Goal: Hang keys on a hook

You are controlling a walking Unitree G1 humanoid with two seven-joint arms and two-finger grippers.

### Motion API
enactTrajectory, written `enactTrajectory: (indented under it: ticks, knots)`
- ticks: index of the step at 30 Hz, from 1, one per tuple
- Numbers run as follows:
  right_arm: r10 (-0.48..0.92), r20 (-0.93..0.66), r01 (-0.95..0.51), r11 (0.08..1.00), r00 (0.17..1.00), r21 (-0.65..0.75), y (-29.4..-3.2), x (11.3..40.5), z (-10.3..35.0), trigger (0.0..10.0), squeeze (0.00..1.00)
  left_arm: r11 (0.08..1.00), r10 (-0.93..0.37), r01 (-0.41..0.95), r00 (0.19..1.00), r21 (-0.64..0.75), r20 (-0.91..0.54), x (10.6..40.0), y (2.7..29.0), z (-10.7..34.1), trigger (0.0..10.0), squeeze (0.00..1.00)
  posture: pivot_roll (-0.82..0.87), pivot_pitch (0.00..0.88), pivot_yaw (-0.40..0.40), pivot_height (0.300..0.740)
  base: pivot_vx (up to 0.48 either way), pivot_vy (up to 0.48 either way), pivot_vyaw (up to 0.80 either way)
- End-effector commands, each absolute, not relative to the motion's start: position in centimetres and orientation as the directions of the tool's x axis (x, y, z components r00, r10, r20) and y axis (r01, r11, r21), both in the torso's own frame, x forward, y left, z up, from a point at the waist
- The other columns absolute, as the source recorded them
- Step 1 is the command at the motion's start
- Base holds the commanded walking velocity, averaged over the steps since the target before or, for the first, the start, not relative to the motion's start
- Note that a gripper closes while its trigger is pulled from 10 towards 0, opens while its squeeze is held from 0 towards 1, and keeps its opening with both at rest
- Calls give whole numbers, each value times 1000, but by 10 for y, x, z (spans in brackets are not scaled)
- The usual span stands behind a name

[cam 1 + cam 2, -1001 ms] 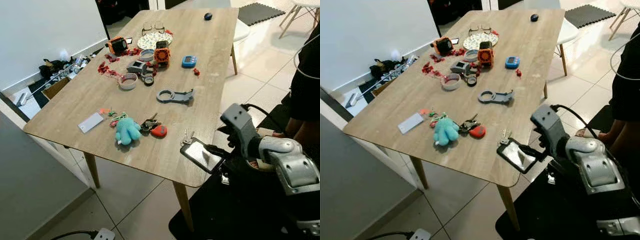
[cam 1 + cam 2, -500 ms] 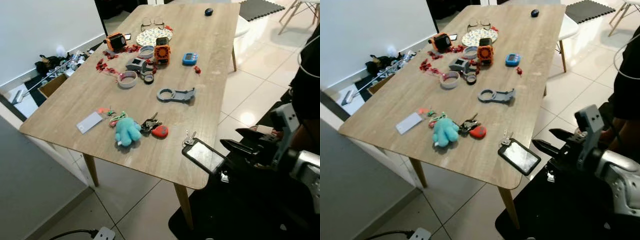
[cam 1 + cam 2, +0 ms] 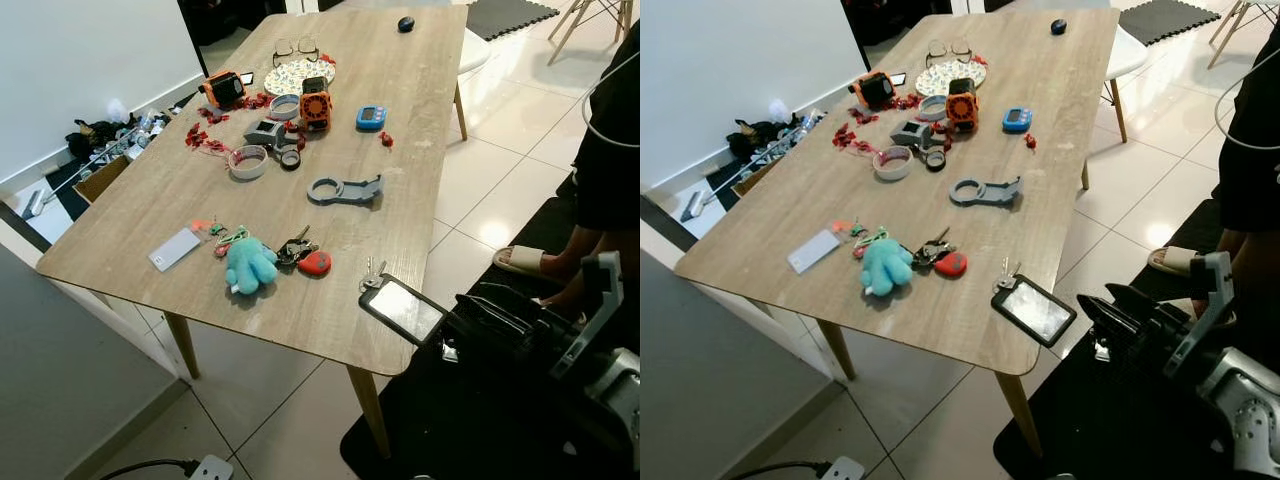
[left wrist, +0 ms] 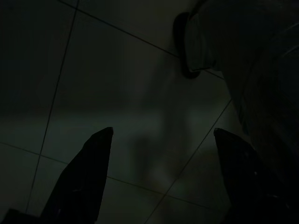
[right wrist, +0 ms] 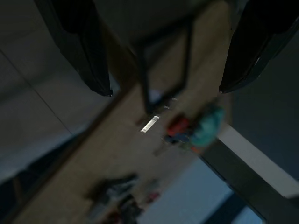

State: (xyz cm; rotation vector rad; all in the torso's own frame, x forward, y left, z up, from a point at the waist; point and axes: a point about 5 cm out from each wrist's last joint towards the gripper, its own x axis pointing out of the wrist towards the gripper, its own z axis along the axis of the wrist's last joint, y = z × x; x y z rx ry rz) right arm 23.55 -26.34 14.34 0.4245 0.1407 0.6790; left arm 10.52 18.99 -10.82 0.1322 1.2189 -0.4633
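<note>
The right gripper hung low off the near right corner of the table, its two black fingers spread apart and holding nothing, pointed toward the card holder that overhung the table edge. Just beside that holder lay a small set of keys, flat on the wood and untouched. A second bunch, with a red fob and a teal plush toy, sat further in toward the middle of the near edge. The left gripper hung idle over dark floor tiles, fingers apart and empty. A person in dark clothes stood at the right. No hook could be made out anywhere (the clutter at the far end was too small to read), so by my judgement the task had barely begun: keys still to be grasped, lifted, carried and hung.
</note>
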Motion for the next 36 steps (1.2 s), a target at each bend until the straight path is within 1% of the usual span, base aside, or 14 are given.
enactTrajectory:
  ticks: [1,2,3,11,19,21,23,25,30,34,36]
  knots:
    - [668,46,-609,645,742,461,-252,232,136,10000,0,899,-263,410,226,-153,-938,95,192,-111,10000,0,-157,133,153,740,0,0,0]
    - [668,46,-609,645,742,461,-252,232,136,10000,0,899,-263,410,226,-153,-938,95,192,-111,10000,0,-157,133,153,740,0,0,0]
    - [662,81,-612,631,745,478,-250,233,137,10000,0,900,-262,408,227,-152,-938,95,193,-111,10000,0,-154,133,152,740,0,0,0]
    - [634,79,-565,618,769,546,-253,231,120,10000,0,902,-257,404,224,-151,-940,93,194,-111,10000,0,-154,131,150,740,0,0,0]
    - [561,54,-483,656,826,580,-271,225,108,10000,0,905,-245,400,215,-144,-945,87,198,-112,10000,0,-154,134,154,740,0,0,0]
    - [553,45,-465,652,832,598,-270,225,101,10000,0,905,-241,401,211,-141,-947,86,199,-112,10000,0,-154,135,155,740,0,0,0]
    - [555,44,-463,646,831,606,-269,225,98,10000,0,905,-240,400,210,-141,-948,85,200,-112,10000,0,-154,135,155,740,0,0,0]
    - [556,12,-440,644,831,625,-266,226,85,10000,0,907,-236,398,210,-138,-949,86,200,-112,10000,0,-151,135,158,740,0,0,0]
    - [555,10,-430,634,832,643,-265,228,80,10000,0,907,-236,399,211,-137,-949,86,200,-112,10000,0,-149,135,161,740,0,0,0]
    - [580,34,-462,609,814,645,-259,232,79,10000,0,907,-234,400,212,-134,-949,87,200,-112,10000,0,-149,135,161,740,0,0,0]
    - [601,100,-512,568,793,645,-254,235,85,10000,0,907,-234,399,216,-133,-948,89,201,-111,10000,0,-149,135,161,740,0,0,0]
